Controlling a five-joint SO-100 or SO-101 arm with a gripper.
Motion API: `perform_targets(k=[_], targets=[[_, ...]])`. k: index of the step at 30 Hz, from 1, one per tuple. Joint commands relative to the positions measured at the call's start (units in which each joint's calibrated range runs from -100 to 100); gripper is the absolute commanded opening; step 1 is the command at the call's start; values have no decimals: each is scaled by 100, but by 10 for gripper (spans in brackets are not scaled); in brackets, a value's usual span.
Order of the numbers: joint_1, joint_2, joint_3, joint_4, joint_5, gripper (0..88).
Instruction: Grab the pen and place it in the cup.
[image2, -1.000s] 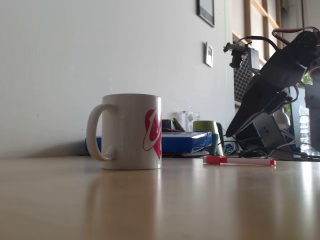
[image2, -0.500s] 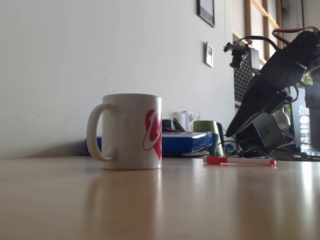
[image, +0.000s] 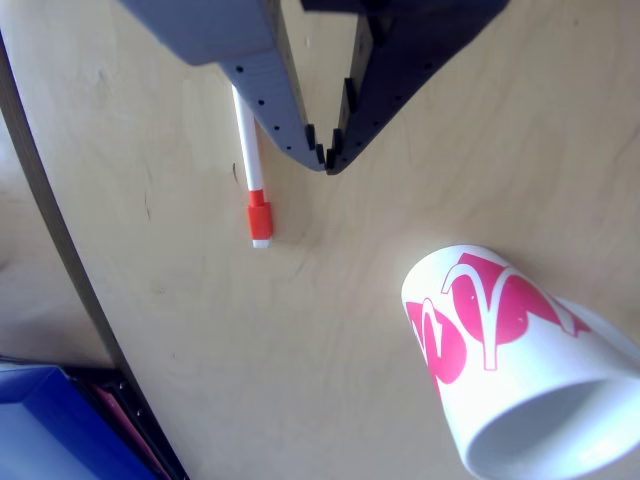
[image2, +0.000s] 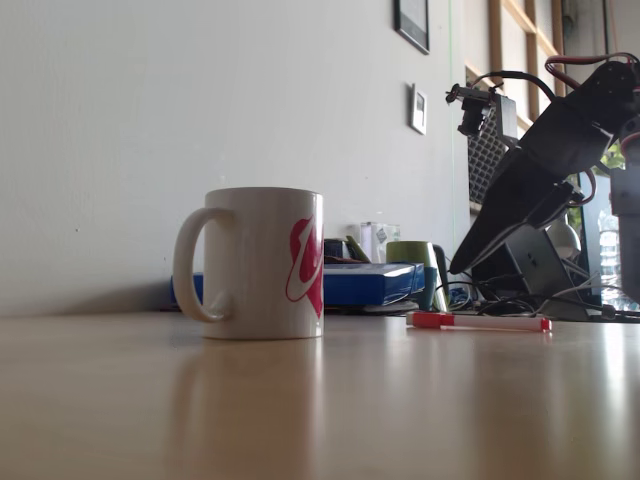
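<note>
- Other view: the gripper (image: 327, 160) comes in from the top edge, one finger pale grey with a row of small holes, the other black and angular; their notched tips meet in a point above bare wood, clenched on nothing.
- The pen (image: 251, 170) lies flat on the table (image: 330, 330) just left of the grey finger, its top end hidden behind that finger; slim white barrel, blocky red cap ending in white, pointing down the picture.
- The cup (image: 510, 370) stands lower right, well apart from the pen: glossy white ceramic with a bold pink swirl and a plain white inside.
- The table is smooth light wood with a dark rounded edge; something blue (image: 50, 430) sits beyond that edge, lower left.
- Fixed view: the cup (image2: 262, 262) stands upright, handle to the left; the pen (image2: 478, 321) lies to its right, under the tilted black arm (image2: 545, 165).
- Behind are a blue flat object (image2: 365, 283), a green cup (image2: 412, 254), cables and a white wall with small frames (image2: 417, 108).
</note>
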Motion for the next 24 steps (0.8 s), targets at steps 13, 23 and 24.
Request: perform_targets(k=[13,23,24], targets=[[-383,-43,76,-767,159,10],[-333,56,-286,-1051,112,12],[-333,56,-277,-1111,112,13]])
